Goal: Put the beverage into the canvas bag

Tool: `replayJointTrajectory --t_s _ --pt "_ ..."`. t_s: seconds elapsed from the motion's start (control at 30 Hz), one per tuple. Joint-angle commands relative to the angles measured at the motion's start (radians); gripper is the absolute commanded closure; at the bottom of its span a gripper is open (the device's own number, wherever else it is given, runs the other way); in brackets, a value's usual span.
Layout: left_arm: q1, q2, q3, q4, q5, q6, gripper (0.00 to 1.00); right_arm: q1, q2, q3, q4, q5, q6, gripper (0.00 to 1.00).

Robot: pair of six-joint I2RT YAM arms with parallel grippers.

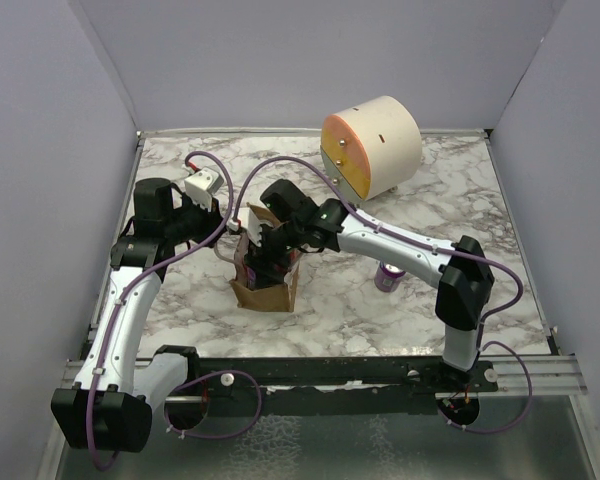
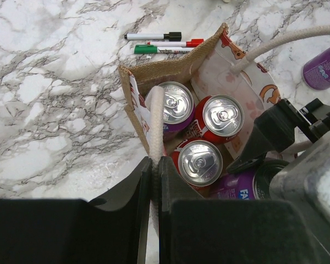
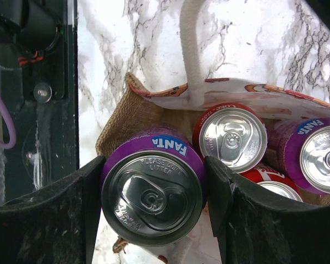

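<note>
The canvas bag (image 1: 263, 292) stands mid-table, tan with thin white loop handles (image 2: 155, 118). My left gripper (image 2: 155, 165) is shut on one handle and holds it up at the bag's rim. My right gripper (image 3: 153, 190) is shut on a purple Fanta can (image 3: 151, 190), the beverage, upright at the bag's mouth over one corner. Its fingers (image 3: 71, 214) press the can's sides. Inside the bag stand a red can (image 3: 232, 137), a purple can (image 3: 319, 157) and another red can (image 2: 199, 159). From above, both grippers meet at the bag: left (image 1: 230, 228), right (image 1: 270, 258).
Another purple can (image 1: 388, 277) stands on the marble table right of the bag, under the right forearm. A cream-and-orange drum (image 1: 372, 145) lies at the back. Three markers (image 2: 162, 43) lie beyond the bag. The black rail (image 3: 49, 82) runs along the near edge.
</note>
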Motion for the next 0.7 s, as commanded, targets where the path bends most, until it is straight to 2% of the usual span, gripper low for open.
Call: replayJointTrajectory --t_s 0.0,0.33,0.67 --pt "0.008 -0.016 -0.019 0.012 0.012 -0.005 1.00 0.019 -0.055 0.011 0.131 0.036 0.135 0.88" --pt "0.008 -0.026 -0.030 0.009 -0.004 -0.002 1.00 0.021 -0.083 -0.077 0.228 0.113 0.258 0.88" --pt "0.008 -0.011 -0.021 0.008 -0.012 -0.006 1.00 0.035 -0.078 -0.147 0.258 0.144 0.277 0.85"
